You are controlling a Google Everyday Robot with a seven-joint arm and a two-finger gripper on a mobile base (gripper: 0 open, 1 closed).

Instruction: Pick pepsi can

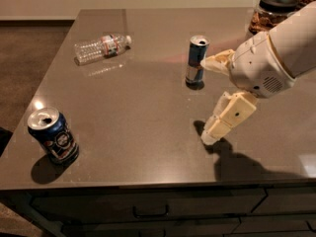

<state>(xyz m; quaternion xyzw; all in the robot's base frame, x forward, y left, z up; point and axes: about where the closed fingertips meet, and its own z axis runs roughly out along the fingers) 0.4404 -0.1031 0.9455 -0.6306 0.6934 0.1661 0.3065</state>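
The pepsi can [53, 135] is a short dark-blue can with an opened silver top. It stands near the front left corner of the dark table [138, 107]. My gripper [206, 100] is over the right half of the table, far to the right of the pepsi can. Its two beige fingers are spread apart and hold nothing. The lower finger [227, 117] points down-left and its tip is well above the tabletop. The upper finger [216, 61] sits just right of the slim can.
A tall slim blue-and-silver can [196, 60] stands at centre back, close to my upper finger. A clear plastic bottle [101, 47] lies on its side at the back left. A lidded jar [274, 10] stands at the back right. Drawer fronts run below the front edge.
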